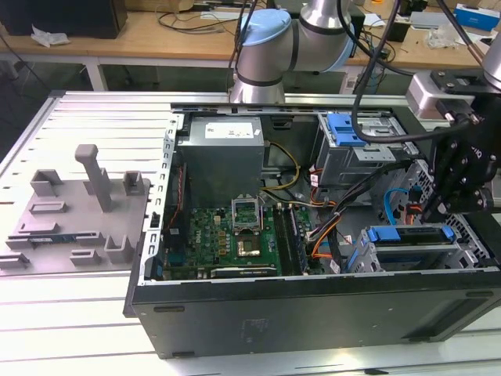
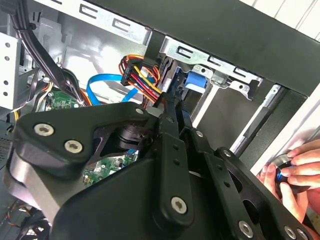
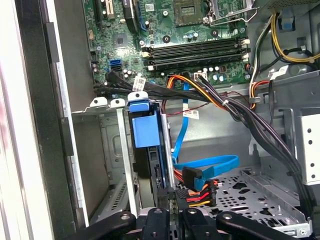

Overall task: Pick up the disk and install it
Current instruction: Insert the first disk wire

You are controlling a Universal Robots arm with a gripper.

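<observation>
Exterior view: an open computer case (image 1: pixel 313 313) lies on a tabletop (image 1: pixel 70 329). Inside it are a green motherboard (image 1: pixel 227 235), a grey power supply (image 1: pixel 223 160) and, in the corner at the exterior view's right, a metal drive cage (image 1: pixel 473 239). The disk (image 1: pixel 411 235), framed by its blue bracket, sits in that cage. The black claw (image 1: pixel 442 205) hangs just above the disk. It is clamped. In the second wrist view, a hand (image 2: pixel 295 172) touches a button outside the case.

Glossy blue plastic on the disk (image 3: pixel 146 131), matt grey metal cage (image 3: pixel 95 150)
</observation>
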